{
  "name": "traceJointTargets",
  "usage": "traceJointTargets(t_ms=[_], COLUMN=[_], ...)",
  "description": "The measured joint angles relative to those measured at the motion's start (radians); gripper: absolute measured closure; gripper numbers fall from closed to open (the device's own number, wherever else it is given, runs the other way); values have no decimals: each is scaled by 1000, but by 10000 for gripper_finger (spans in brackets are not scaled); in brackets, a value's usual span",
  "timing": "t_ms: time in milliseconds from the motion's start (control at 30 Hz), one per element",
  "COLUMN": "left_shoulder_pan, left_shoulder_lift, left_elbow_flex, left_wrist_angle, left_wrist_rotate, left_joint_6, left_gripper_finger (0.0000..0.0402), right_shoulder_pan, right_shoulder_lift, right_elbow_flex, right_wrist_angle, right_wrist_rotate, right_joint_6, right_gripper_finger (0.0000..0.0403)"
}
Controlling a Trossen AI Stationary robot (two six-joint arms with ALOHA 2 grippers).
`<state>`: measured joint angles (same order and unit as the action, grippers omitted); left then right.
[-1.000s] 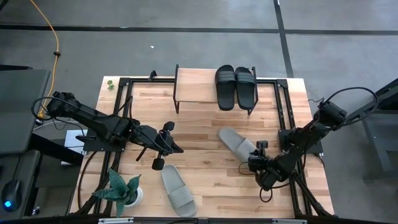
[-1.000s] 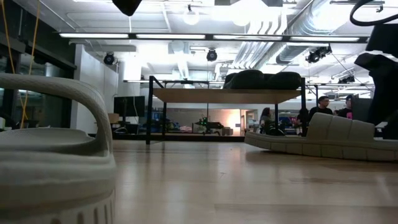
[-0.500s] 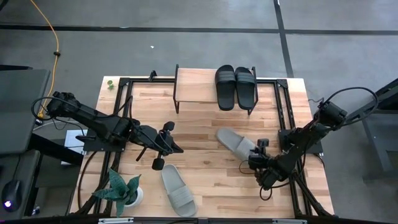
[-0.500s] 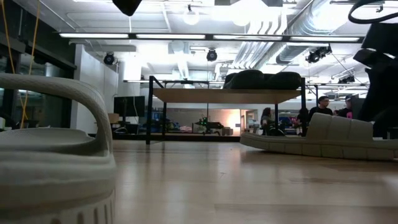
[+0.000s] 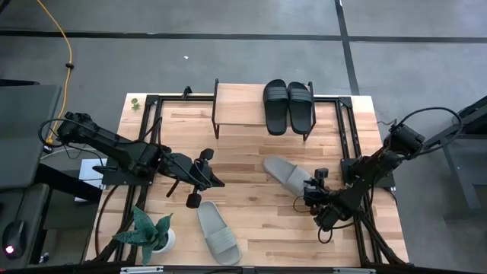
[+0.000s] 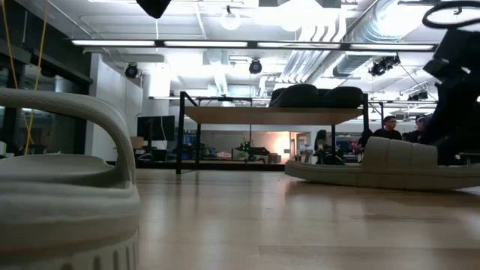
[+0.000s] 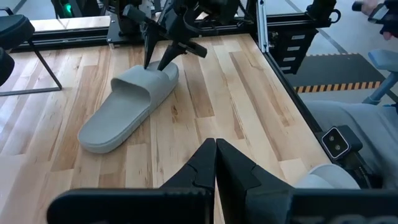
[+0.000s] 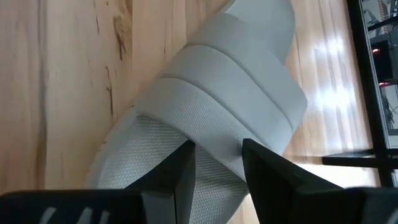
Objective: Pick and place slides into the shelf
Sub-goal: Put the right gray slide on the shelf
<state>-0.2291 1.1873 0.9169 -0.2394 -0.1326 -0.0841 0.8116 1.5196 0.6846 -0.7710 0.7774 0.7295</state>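
The shelf (image 5: 243,106) stands at the table's far edge, and both black slides (image 5: 288,106) lie flat on the right part of its plank. One grey slide (image 5: 285,172) lies sole down right of the table's middle. My right gripper (image 5: 313,187) is at that slide's strap end and is part open. The other grey slide (image 5: 218,233) rests sole down near the near edge and fills the left of the low view (image 6: 60,187). My left gripper (image 5: 215,181) is shut and hangs over the table left of the middle, touching nothing. My right gripper touches the grey slide at its wide strap (image 8: 217,124), with the strap's edge between the two fingers (image 8: 185,163). The fingers slant down at it from the table's right and near side (image 7: 158,59). The slide's sole lies flat on the table (image 6: 375,174).
A potted plant (image 5: 152,232) stands at the near left corner. The left half of the shelf's plank (image 5: 240,103) is bare. A black frame (image 5: 346,129) runs along the table's sides. Bare wood lies between the two grey slides (image 5: 251,202).
My right gripper has moved a little toward the table's left and far edge. The grey slide at its fingers has slid along the table the same way, flat on its sole. My left arm has kept still.
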Motion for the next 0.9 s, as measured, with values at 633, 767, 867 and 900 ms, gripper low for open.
traceJointTargets(t_ms=[633, 767, 867, 900], left_shoulder_pan=[0, 0, 0, 0], left_shoulder_lift=[0, 0, 0, 0], left_elbow_flex=[0, 0, 0, 0], left_wrist_angle=[5, 5, 5, 5], left_wrist_rotate=[0, 0, 0, 0], left_joint_6=[0, 0, 0, 0], left_gripper_finger=[401, 401, 401, 401], right_shoulder_pan=[-68, -85, -95, -98], right_shoulder_lift=[0, 0, 0, 0], right_elbow_flex=[-85, -85, -84, -84], right_wrist_angle=[209, 272, 302, 307], right_wrist_rotate=[168, 158, 152, 149], right_joint_6=[-149, -214, -241, -241], right_gripper_finger=[279, 286, 314, 328])
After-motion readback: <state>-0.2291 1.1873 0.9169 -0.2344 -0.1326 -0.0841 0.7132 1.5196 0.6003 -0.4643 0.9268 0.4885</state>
